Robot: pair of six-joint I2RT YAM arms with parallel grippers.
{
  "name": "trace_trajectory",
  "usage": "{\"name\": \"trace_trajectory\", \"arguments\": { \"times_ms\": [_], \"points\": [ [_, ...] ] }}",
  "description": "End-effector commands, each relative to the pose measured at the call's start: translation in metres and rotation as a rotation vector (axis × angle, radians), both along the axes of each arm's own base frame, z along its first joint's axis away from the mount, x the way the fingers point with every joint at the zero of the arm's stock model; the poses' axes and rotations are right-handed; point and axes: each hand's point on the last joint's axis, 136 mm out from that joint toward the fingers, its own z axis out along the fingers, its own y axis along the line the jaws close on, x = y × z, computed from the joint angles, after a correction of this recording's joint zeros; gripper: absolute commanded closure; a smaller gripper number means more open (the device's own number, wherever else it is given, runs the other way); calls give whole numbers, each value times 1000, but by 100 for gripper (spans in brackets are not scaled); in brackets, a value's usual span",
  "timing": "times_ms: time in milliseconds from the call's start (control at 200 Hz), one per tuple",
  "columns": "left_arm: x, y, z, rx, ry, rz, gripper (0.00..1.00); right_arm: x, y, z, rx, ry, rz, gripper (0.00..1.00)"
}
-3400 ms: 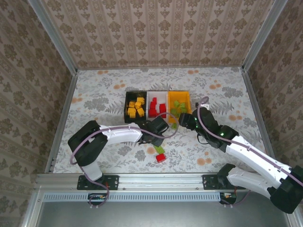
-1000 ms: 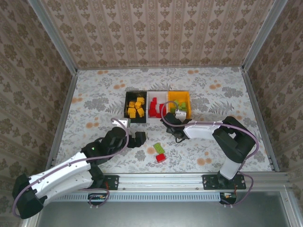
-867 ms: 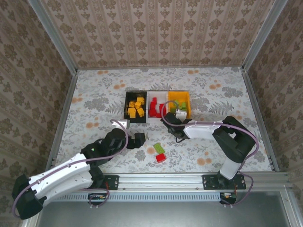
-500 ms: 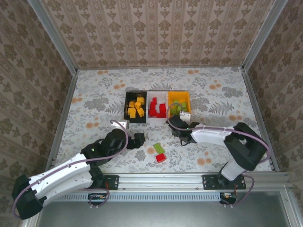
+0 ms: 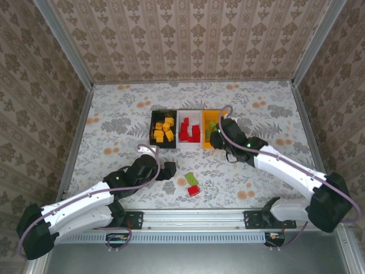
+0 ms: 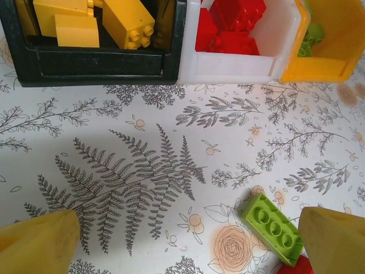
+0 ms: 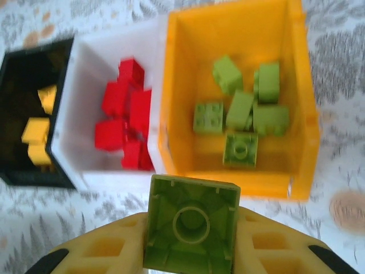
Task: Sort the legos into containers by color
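Note:
Three containers stand in a row: black [image 5: 154, 128] with yellow legos, white [image 5: 190, 113] with red ones, orange-yellow [image 5: 226, 121] with light green ones. My right gripper [image 5: 215, 137] hangs at the orange bin's near edge, shut on a light green lego [image 7: 191, 231] with its hollow underside facing the camera. Below it lie the orange bin [image 7: 169, 114], white bin [image 7: 85, 85] and black bin [image 7: 11, 85]. My left gripper [image 5: 168, 170] is open over the table, just left of a loose green lego [image 6: 272, 228] and a red lego [image 5: 194, 190]; its fingertips [image 6: 37, 242] hold nothing.
The two loose bricks lie on the flowered tablecloth between the bins and the near rail. Metal frame rails and patterned walls close the table at the sides and back. Open cloth spreads left and right of the bins.
My right gripper closed on a green lego near the bins and carried it up to the orange bin's edge, its arm swinging out to the right. The left gripper rose, moved left and opened.

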Motion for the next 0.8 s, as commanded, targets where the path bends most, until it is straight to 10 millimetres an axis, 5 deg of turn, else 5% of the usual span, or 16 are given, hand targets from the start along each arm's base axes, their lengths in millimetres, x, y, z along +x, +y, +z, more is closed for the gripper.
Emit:
{"name": "trace_trajectory", "arguments": {
  "times_ms": [0,255,365,430,590,795],
  "points": [
    [2,-6,11,-20,-21,-20,0,23,1,-25,-43,99,14,68],
    [-4,-3,7,-13,6,-31,0,74,-4,-58,-76,172,-54,62],
    [-4,-2,9,-19,1,-27,0,82,-4,-55,-81,169,-54,37],
    [-4,-1,11,-24,-4,-26,0,80,-2,-49,-69,163,-42,31],
    [-4,-6,22,-58,-37,-51,0,50,8,-29,-58,126,30,28],
    [0,9,35,-35,-86,-1,0,-37,48,-44,-52,201,273,25]
  ]
}}
